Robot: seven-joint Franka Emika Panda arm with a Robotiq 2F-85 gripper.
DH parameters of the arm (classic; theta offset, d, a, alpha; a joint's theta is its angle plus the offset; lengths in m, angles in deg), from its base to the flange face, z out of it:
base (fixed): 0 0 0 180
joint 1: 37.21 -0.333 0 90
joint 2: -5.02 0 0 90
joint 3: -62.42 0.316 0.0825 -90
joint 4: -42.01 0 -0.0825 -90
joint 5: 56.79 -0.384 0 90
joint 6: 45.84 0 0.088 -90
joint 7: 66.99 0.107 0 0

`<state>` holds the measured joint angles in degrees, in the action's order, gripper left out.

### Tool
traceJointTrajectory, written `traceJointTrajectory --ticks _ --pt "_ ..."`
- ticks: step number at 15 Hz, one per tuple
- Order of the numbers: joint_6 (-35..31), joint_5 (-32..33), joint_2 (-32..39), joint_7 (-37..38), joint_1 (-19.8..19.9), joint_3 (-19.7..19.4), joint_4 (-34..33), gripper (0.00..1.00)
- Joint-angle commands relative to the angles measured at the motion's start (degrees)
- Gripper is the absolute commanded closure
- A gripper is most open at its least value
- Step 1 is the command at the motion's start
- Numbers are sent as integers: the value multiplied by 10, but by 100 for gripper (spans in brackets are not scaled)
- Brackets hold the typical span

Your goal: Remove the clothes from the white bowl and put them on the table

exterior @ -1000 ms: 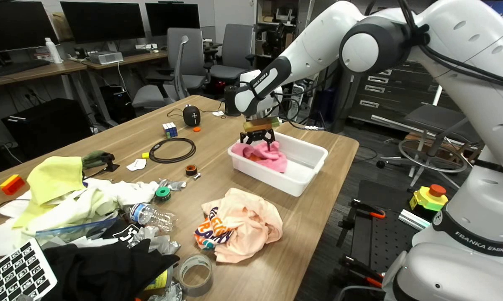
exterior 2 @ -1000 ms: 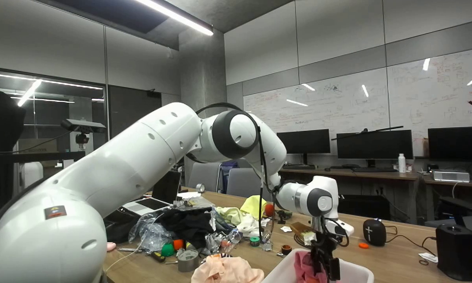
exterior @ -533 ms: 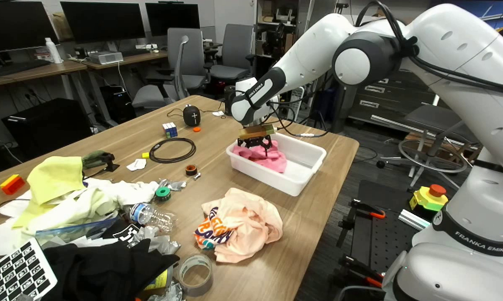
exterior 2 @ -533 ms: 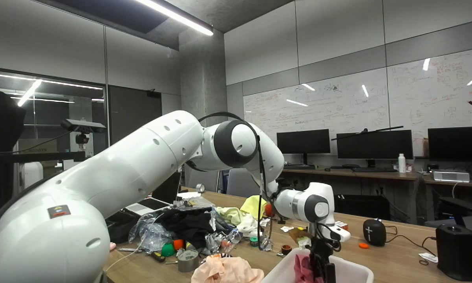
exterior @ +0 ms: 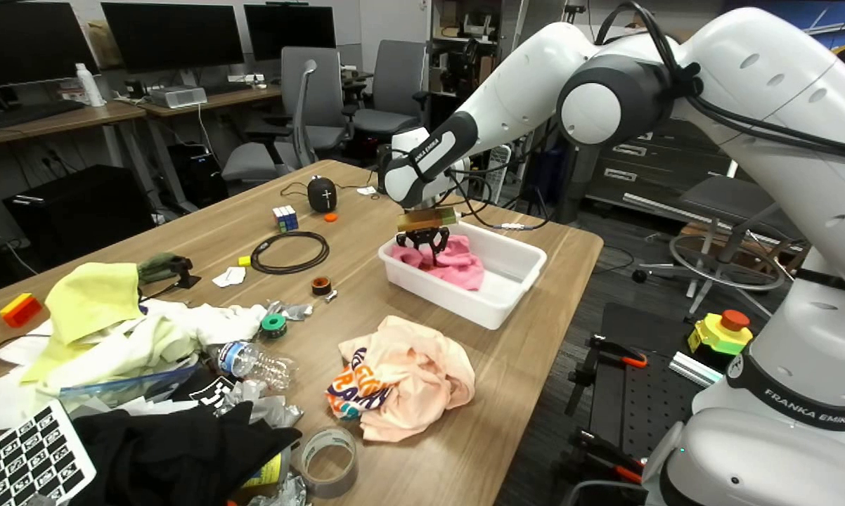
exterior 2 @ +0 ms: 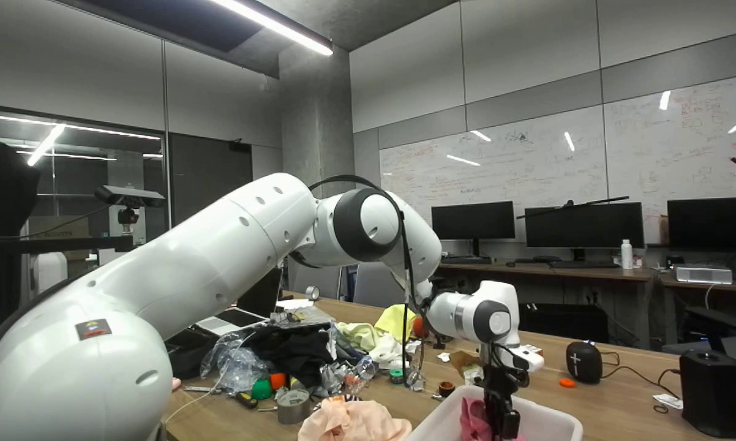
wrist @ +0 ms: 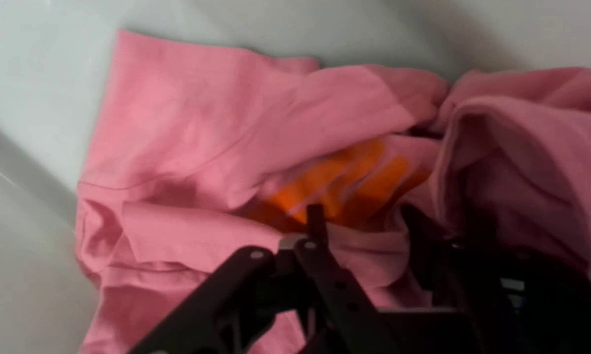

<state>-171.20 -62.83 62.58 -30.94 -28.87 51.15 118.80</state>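
- The end effector (wrist: 363,216) is poised, jaws apart, at the pink garment (exterior: 458,266) bunched in the white tub (exterior: 447,299).
- The garment is best pinched deep (edges may slip), then lifted.

Wooden table (exterior: 363,289), white bin (exterior: 443,296), peach garment (exterior: 419,372), tape (exterior: 333,486)

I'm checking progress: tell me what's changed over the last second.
The end effector moved down and slightly left in both exterior views, its jaws seemingly closer together; whether they grip the pink cloth is unclear. The white bin crept left in an exterior view. The peach garment stayed put.
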Motion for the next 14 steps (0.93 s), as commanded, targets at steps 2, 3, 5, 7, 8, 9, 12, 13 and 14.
traceJointTrajectory --ticks 2,3,5,7,8,9,12,13,14 --pt "-7 -8 11 9 -1 -5 -19 91" --pt "-7 -8 10 9 -1 -5 -19 94" --pt "-9 -11 5 7 1 -3 -14 96" --pt "-15 -13 -5 5 1 -1 -4 91" --pt "-23 -14 -18 3 1 0 9 91" --pt "-35 -16 -33 0 0 1 25 91" --pt "-90 -17 -94 -4 -9 1 88 92" --pt "-110 -17 -117 -3 -13 0 111 92" --pt "-133 -16 -145 -4 -19 0 141 93"
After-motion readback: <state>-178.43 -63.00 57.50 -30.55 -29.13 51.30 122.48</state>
